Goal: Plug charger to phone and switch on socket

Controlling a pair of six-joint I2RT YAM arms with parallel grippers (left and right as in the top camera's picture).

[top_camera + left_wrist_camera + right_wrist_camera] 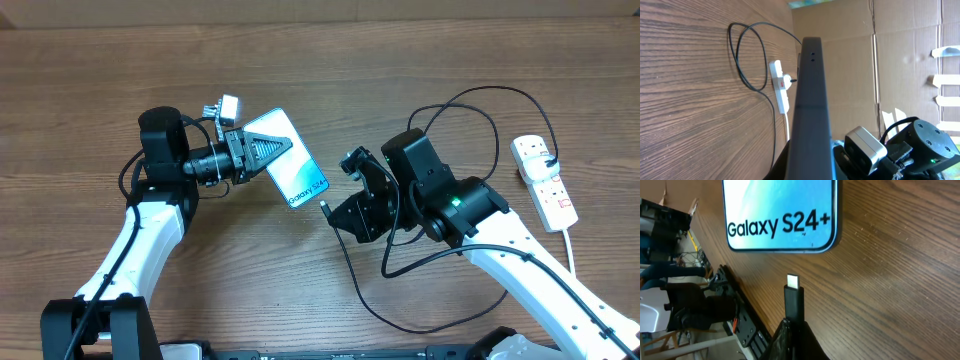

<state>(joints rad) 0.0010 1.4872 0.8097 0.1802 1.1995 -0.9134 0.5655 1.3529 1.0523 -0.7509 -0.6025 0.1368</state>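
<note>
Right wrist: the right pincer (792, 336) is clamped on the charger (794, 300), its tip just short of the end of the phone (780, 210). The left pincer (270, 150) grips the phone near the middle of the counter (330, 60); the socket (545, 182) lies by the right edge.

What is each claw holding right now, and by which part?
The left claw grips the phone at the end away from its Galaxy lettering. The right claw pinches the charger cable just behind its metal tip.
</note>
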